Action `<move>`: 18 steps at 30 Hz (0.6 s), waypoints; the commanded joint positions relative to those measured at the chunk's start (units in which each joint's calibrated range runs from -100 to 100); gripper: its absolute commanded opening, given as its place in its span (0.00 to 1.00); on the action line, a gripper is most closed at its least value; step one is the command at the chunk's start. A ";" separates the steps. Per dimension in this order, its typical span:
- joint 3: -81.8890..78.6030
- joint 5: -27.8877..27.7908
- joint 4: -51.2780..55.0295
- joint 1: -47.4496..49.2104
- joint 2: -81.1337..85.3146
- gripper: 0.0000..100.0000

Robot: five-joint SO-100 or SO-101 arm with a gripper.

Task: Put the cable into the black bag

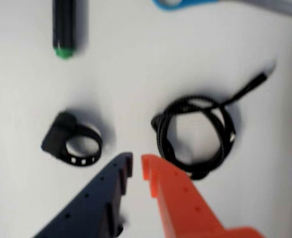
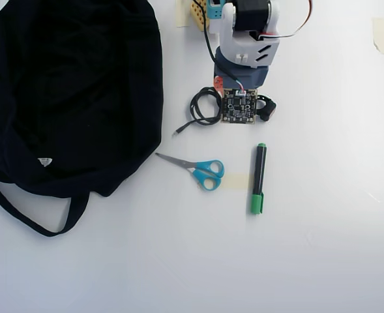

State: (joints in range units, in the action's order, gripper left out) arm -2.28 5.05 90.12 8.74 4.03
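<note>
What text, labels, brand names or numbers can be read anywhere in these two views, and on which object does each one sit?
None can be read.
The white tag on the black bag: too small to tell whether it carries print.
The circuit board on the arm's wrist: any markings are too small to read.
The green-capped marker: no legible lettering; blurred in the wrist view.
The scissors: no visible marking.

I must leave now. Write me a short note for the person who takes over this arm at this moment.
Gripper: shut, empty, low over the table, its tips between the strap ring and the cable, touching neither.
Cable: coiled on the table, plug end loose, in the overhead view just left of the arm.
Black bag: lies at the left in the overhead view, away from the cable.
Done: nothing grasped yet.
Left: shift to the cable, grip, carry into the bag.
</note>
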 commanded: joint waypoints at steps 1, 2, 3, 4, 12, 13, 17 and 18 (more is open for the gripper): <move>1.11 -0.34 2.12 -0.07 2.86 0.02; 0.84 -0.34 2.21 0.01 2.86 0.02; 0.75 -0.34 2.73 0.16 2.86 0.02; 0.75 -0.34 3.24 0.23 2.86 0.02; 0.57 -0.34 4.97 0.31 2.78 0.02; 0.57 -0.34 4.97 0.31 2.78 0.02; 0.48 -0.39 4.97 0.31 2.78 0.02; 0.48 -0.39 4.97 0.31 2.78 0.02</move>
State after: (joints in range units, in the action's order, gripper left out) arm -2.28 5.01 94.50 8.74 4.03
